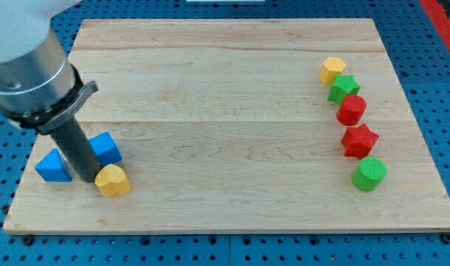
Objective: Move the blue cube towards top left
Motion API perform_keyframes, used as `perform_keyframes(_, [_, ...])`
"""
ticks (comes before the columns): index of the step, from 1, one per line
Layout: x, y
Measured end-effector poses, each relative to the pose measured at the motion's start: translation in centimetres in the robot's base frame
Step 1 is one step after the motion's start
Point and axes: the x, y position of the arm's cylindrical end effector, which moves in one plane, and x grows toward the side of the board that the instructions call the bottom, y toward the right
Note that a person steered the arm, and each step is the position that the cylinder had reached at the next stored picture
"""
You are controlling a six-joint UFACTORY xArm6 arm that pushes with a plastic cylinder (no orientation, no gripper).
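The blue cube [106, 148] sits near the view's bottom left of the wooden board [225, 111]. My rod comes down from the view's top left, and my tip [86, 179] rests on the board just left of and below the cube, touching or nearly touching its left side. A blue triangular block [53, 167] lies just left of the tip. A yellow heart-shaped block [112, 180] lies just right of the tip, below the cube.
A column of blocks stands at the view's right: a yellow block [332, 70], a green star [343, 89], a red cylinder [351, 110], a red star [359, 140] and a green cylinder [369, 174]. A blue pegboard surrounds the board.
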Motion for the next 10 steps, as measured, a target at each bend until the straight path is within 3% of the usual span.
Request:
perform_keyframes(2, [-6.2, 0.2])
perform_keyframes(4, [-12.8, 4.3])
perform_keyframes(5, [-14.3, 4.7])
perform_keyframes(10, [-12.7, 6.3])
